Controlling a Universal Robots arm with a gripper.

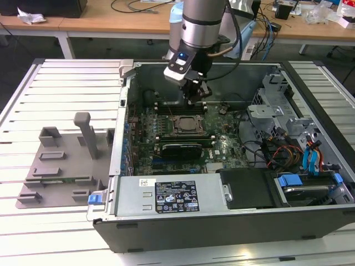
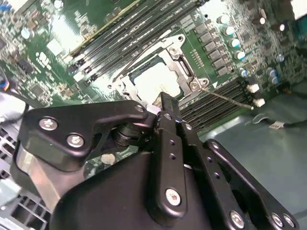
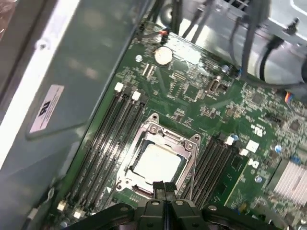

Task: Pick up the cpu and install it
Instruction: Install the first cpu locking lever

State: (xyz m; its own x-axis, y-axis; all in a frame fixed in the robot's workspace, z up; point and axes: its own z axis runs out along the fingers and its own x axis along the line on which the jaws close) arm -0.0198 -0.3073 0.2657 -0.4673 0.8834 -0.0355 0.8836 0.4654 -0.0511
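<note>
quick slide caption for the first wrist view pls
Hand hovers at the edge of the socket, where the cpu sits inside the metal frame.

An open dark grey metal computer case (image 1: 222, 221) fills the centre and right of the exterior view, resting on a white slatted desk (image 1: 61, 77). Inside lies a green motherboard (image 1: 224, 147). A grey plastic fixture plate with upright posts (image 1: 61, 166) sits at centre left. Wooden tables (image 1: 111, 16) cross the top.
</note>
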